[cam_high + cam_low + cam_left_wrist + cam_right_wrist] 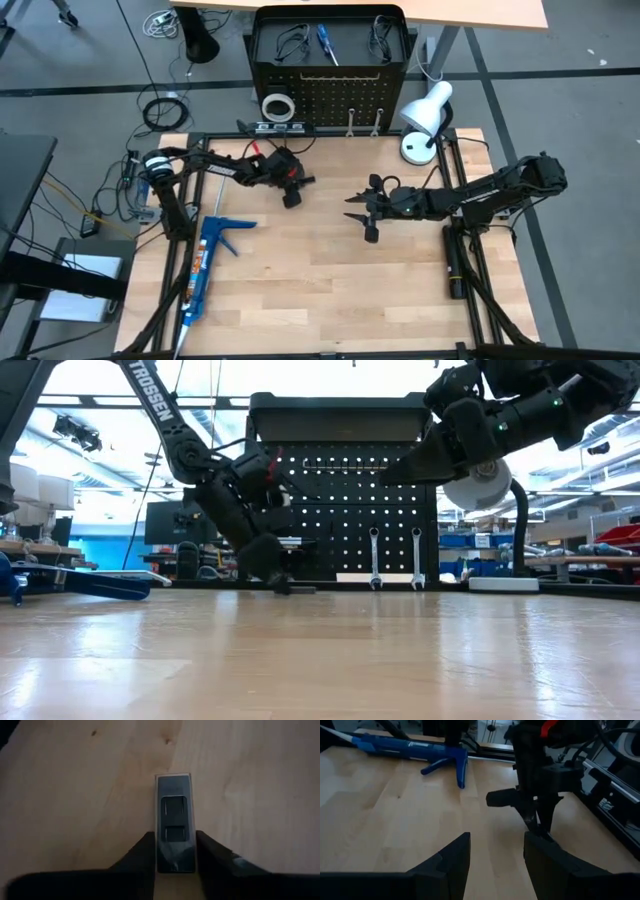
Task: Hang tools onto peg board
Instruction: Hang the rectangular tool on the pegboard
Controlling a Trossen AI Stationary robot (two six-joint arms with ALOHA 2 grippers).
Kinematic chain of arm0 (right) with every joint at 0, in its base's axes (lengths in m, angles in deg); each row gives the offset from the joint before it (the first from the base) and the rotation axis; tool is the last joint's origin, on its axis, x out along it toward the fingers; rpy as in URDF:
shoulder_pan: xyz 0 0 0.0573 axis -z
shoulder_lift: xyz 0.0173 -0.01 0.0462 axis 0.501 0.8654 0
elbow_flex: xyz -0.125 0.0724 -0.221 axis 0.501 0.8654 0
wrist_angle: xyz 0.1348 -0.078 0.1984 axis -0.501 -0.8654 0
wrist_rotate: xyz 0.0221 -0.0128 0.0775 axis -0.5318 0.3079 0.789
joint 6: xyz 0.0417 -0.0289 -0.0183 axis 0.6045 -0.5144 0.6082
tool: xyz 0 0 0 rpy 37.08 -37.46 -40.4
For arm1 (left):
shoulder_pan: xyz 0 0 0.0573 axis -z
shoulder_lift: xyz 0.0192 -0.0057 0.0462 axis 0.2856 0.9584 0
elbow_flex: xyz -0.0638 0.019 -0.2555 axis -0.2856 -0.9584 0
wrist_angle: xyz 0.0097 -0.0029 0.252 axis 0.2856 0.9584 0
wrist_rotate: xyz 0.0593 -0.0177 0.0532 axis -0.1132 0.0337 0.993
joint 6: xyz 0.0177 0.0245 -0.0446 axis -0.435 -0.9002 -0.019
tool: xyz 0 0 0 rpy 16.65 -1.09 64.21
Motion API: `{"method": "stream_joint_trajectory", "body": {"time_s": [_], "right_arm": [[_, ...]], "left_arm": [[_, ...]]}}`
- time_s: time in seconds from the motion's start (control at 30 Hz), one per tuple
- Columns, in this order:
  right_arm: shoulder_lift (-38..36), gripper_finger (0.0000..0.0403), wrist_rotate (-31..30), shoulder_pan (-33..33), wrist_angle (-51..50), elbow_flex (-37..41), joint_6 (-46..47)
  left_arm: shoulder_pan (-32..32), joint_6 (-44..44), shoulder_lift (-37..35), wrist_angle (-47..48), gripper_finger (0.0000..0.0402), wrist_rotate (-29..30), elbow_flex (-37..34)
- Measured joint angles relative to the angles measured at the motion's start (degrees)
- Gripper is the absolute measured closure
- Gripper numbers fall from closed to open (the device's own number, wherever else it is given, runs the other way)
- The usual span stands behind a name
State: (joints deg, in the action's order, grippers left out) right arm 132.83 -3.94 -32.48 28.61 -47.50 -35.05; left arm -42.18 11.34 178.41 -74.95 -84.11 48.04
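A: The left gripper (174, 851) pinches a flat black strip (174, 820) lying on the table (330, 290) toward its far edge. It could slip out.

B: Agreed, the hold is shallow. The right gripper (494, 855) hangs open, empty, mid-table.

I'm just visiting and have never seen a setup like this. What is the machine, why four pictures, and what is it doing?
It is a robot with two dark arms over a wooden table, each ending in a two-finger gripper. One picture looks down from above, one looks level across the table, and two come from cameras on the wrists. At the back stands a black peg board with two wrenches, a tape ring and other tools on it. A blue caulking gun lies on the table, and a white lamp stands at the back. The left gripper is down at the table with its fingers on either side of a small black strip. The right gripper hovers open, holding nothing.
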Motion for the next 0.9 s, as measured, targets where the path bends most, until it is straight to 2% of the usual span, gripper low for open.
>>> {"method": "stream_joint_trajectory", "body": {"time_s": [0.13,0.3,0.4,0.5,0.67,0.8,0.9], "right_arm": [[0.0,0.0216,-0.8,0.1,-0.1,0.0,1.6],[0.0,0.0216,-6.8,0.4,-0.8,0.0,6.4],[-0.4,0.0216,-12.0,-0.2,-1.7,0.0,7.1],[-1.2,0.0215,-13.9,-0.6,-3.2,-0.2,8.2],[-1.5,0.0215,-14.4,0.7,-15.0,-6.6,12.7],[-1.1,0.0215,-13.9,2.5,-24.2,-11.6,17.4],[-1.8,0.0215,-7.3,4.9,-26.8,-13.2,21.0]], "left_arm": [[0.8,0.2,-0.1,-0.8,0.0312,-0.2,-0.1],[3.7,0.2,-2.6,-2.5,0.0312,1.2,-0.2],[5.9,-0.5,-5.8,-3.5,0.0312,3.5,1.1],[8.9,-3.4,-8.2,-3.0,0.0312,7.6,2.1],[13.5,-12.3,-10.5,-5.2,0.0312,15.5,3.7],[15.1,-19.1,-10.5,-5.2,0.0312,16.0,4.1],[15.9,-21.1,-10.5,-3.9,0.0312,15.9,4.2]]}}
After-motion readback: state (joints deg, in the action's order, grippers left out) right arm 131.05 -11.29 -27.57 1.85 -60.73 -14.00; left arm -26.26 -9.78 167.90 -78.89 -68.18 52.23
